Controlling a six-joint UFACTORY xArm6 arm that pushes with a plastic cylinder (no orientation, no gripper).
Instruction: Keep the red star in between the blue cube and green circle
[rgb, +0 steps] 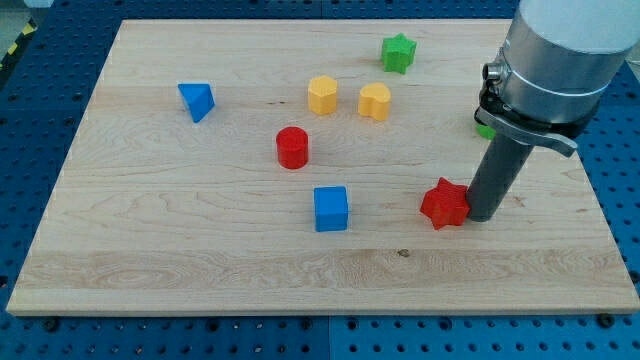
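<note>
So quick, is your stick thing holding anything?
No end effector that grasps: my tip just touches the red star on its right, holding nothing.

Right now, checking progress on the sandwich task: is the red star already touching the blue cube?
No. The red star lies well apart from the blue cube, toward the view's right, with my tip right beside the star.

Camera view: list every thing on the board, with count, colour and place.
Star: one, red, lower right, beside my tip.
Cube: one, blue, low centre.
Cylinder: one, red, centre.
Triangular block: one, blue, upper left.
Hexagon block: one, yellow, upper centre.
Heart-like block: one, yellow, right of the hexagon.
Star: one, green, top.
Green piece: one, mostly hidden behind the arm.
Board: one, pale wood.
My tip: dark rod, at the red star's right.
</note>
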